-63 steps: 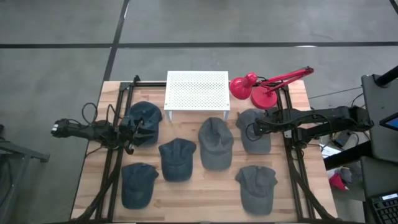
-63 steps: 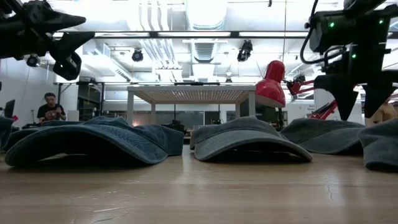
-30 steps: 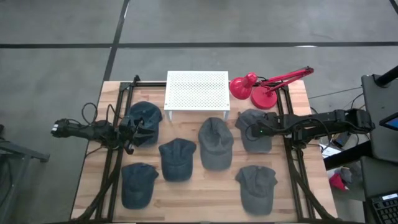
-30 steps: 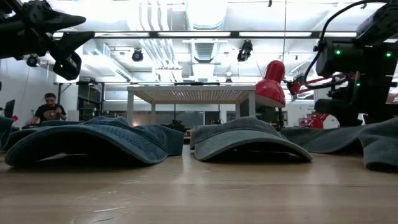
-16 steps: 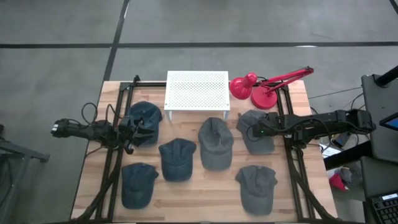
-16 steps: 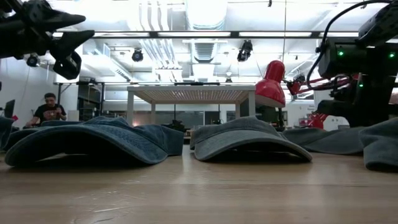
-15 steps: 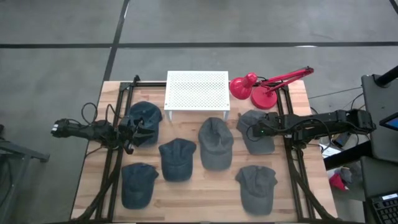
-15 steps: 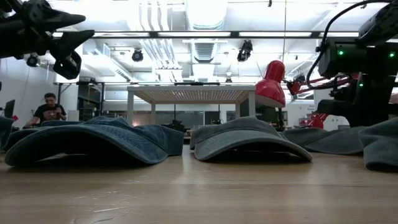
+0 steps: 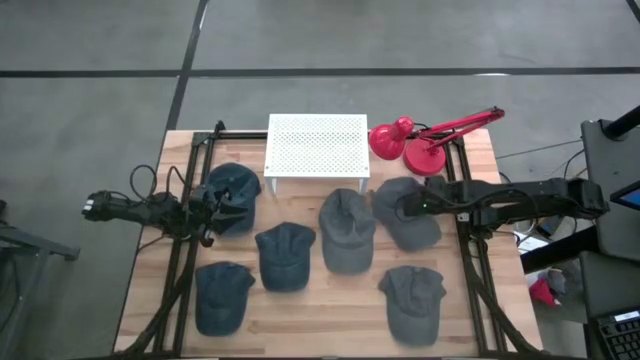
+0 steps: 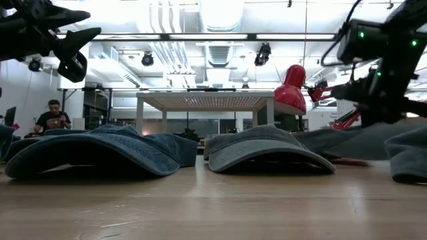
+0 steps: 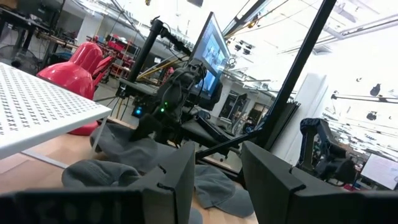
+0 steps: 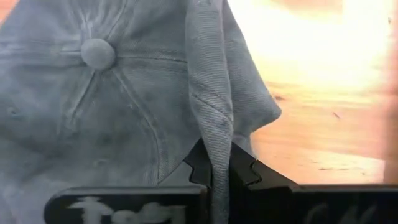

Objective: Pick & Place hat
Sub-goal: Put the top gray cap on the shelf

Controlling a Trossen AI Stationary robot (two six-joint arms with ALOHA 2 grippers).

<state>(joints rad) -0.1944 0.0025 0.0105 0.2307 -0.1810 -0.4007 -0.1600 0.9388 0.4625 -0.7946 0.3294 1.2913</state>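
Since the frame half a second back, the right end effector [image 9: 404, 207] has been drawing its fingers together on the faded grey-blue denim cap [image 9: 405, 212] at the right rear of the light wooden table [image 9: 330, 310], and that cap is now sitting lifted and bunched, its cloth spread wider than before. Seen from the right wrist, a raised fold of the cap's fabric is being pinched tight between the two dark fingers [image 12: 200, 167], with the cap's crown button lying just beyond. From table height the cap's edge is hanging up off the wood beneath the arm.

Over at the left, the left end effector [image 9: 222, 212] is hovering above the dark blue denim cap [image 9: 233, 190] at the left rear, its fingers [image 11: 175, 179] standing apart with nothing between them.

Four more denim caps are lying flat across the table. One of them, the grey cap [image 9: 347, 232] in the middle, is resting just beside the gripped one. Behind it, a white perforated metal stand [image 9: 317, 145] is standing at the rear, with a red desk lamp [image 9: 415, 140] beside it.

White lettering is showing on the wrist camera's lower housing, but it is too blurred to read, possibly a maker's mark. A person [image 10: 54, 116] is sitting far off in the room.
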